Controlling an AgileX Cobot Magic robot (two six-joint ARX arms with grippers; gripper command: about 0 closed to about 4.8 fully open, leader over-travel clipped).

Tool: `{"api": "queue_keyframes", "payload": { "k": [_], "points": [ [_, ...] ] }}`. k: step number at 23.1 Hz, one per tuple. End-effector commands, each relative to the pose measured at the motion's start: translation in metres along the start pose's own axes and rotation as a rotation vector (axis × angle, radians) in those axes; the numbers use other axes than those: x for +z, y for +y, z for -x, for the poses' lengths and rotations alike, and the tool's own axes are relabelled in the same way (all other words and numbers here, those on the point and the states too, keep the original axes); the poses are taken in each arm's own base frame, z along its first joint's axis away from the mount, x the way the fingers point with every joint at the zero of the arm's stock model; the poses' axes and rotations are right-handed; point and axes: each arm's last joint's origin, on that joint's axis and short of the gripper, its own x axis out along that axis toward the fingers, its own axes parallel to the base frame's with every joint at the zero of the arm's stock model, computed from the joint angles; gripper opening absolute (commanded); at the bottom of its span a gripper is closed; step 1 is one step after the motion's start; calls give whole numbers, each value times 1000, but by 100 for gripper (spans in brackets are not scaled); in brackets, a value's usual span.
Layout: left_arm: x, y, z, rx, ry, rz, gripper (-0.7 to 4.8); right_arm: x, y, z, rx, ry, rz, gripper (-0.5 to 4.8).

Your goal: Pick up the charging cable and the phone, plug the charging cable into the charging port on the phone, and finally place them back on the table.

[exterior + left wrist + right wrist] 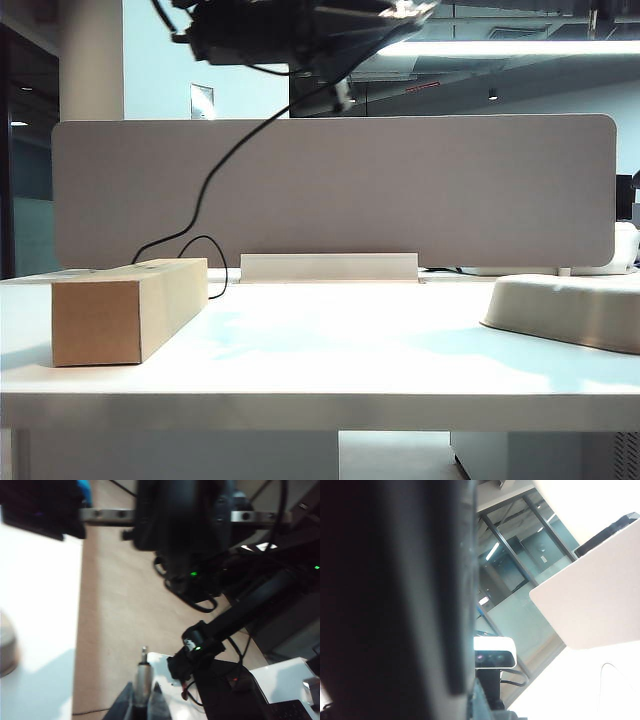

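Left fingers [141,702]: you've got them pinching the plug end of the charging cable [143,677], silvery tip sticking out past the fingertips, pointing away from the wrist camera. Beyond the tip, the left wrist view shows the robot's own dark frame and loose wiring, blurred, with green lights. White desk [35,630] along one side of that view, tan floor beside it.

Right fingers [470,700]: barely visible at the frame edge; they're closed on the phone [395,590], which fills most of the right wrist view as a big dark slab seen nearly edge-on. You can't see the charging port from here. Past the phone: grey partition panel [590,600], a white camera unit [494,657], glass walls behind.

Exterior view: only the left arm shows, up at the top edge, a dark mass [290,35], fingers not separable there. The black cord hangs from it, down across the partition panel to behind the cardboard box [125,310]. The box sits on the desk's left, a beige tray [570,310] on its right, a white strip [330,267] at the back middle. Phone and cable are both off the desk; whether the plug is in, can't tell.
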Motion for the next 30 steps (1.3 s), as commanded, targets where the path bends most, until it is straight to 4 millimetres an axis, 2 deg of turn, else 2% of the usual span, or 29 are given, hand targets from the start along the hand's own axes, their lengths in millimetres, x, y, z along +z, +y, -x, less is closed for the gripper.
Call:
{"api": "queue_keyframes", "payload": {
  "k": [1,12,24,30],
  "points": [
    [7,-5,-4,-40,-9,-11,-6,5,6,-1,35,-29,14,-2],
    [20,-5,-6,-86,-29,-21,-6,2,2,-1,5,11,-17,-2],
    [19,-6,-18,-65,-13,-19,-6,2,2,-1,10,11,-15,-2],
    [17,-5,-11,-56,-18,-1,-6,2,2,-1,10,10,-15,-2]
  ]
}}
